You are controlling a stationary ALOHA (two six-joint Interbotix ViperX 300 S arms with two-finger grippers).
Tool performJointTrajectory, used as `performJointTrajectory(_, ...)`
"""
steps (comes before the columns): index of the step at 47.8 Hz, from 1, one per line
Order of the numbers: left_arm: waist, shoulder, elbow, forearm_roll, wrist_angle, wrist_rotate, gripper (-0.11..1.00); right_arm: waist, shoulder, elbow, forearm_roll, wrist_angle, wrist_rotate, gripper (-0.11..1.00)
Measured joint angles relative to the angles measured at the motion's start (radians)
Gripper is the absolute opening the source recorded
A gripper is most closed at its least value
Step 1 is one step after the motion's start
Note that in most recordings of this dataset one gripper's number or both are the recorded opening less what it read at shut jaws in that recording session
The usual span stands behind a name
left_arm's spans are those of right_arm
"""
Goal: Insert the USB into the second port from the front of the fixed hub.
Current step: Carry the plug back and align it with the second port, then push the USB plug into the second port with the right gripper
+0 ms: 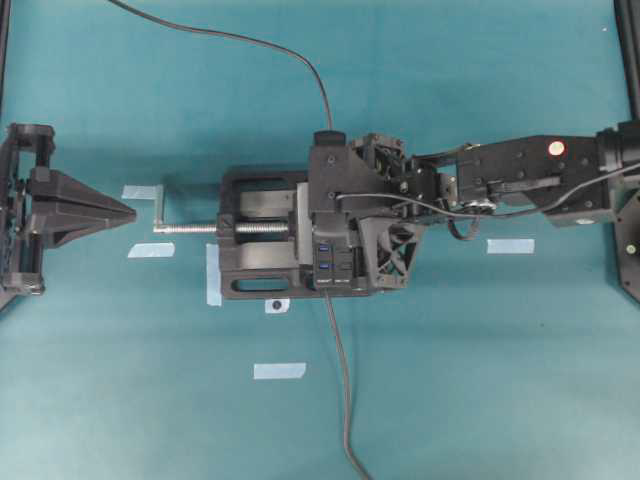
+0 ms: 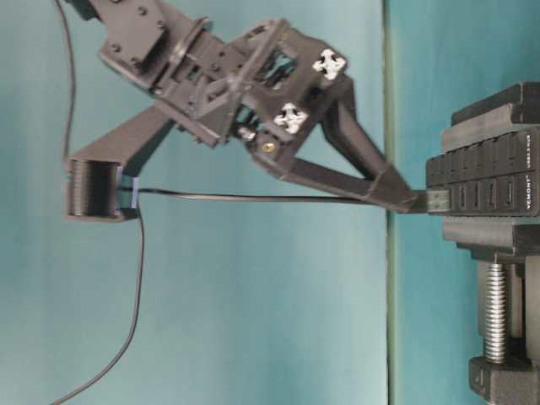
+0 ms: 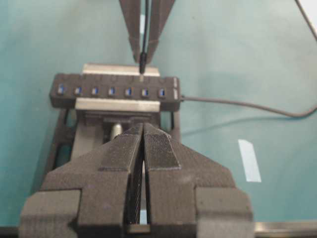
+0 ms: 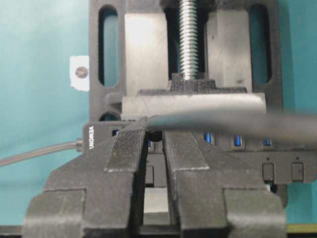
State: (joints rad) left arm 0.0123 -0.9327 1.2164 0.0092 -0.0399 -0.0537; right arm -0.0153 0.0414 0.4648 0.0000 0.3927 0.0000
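The fixed hub [image 3: 114,91], a narrow black strip with a row of blue ports, is clamped in a vise. My right gripper [image 3: 142,55] comes down from the right side, shut on the USB [image 3: 142,65]. The plug's tip is at the second port from the hub's cabled end [image 3: 145,92]; how deep it sits I cannot tell. At table level the right gripper's fingertips [image 2: 403,192] touch the hub [image 2: 485,181], and the thin cable [image 2: 253,198] trails back. My left gripper [image 1: 128,212] rests shut and empty at the far left, pointing at the vise.
The black vise [image 1: 250,285] with its silver screw [image 1: 195,228] stands mid-table. The hub's thicker cable [image 1: 343,400] runs toward the front edge. The USB's thin cable [image 1: 250,42] loops off at the back. Tape pieces [image 1: 279,371] lie on the teal mat.
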Motion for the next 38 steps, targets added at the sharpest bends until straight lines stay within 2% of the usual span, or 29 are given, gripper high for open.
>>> performJointTrajectory(38, 0.000, 0.000, 0.000, 0.000, 0.000, -0.002, 0.00, 0.009, 0.026, 0.032, -0.002, -0.057, 0.037, 0.08)
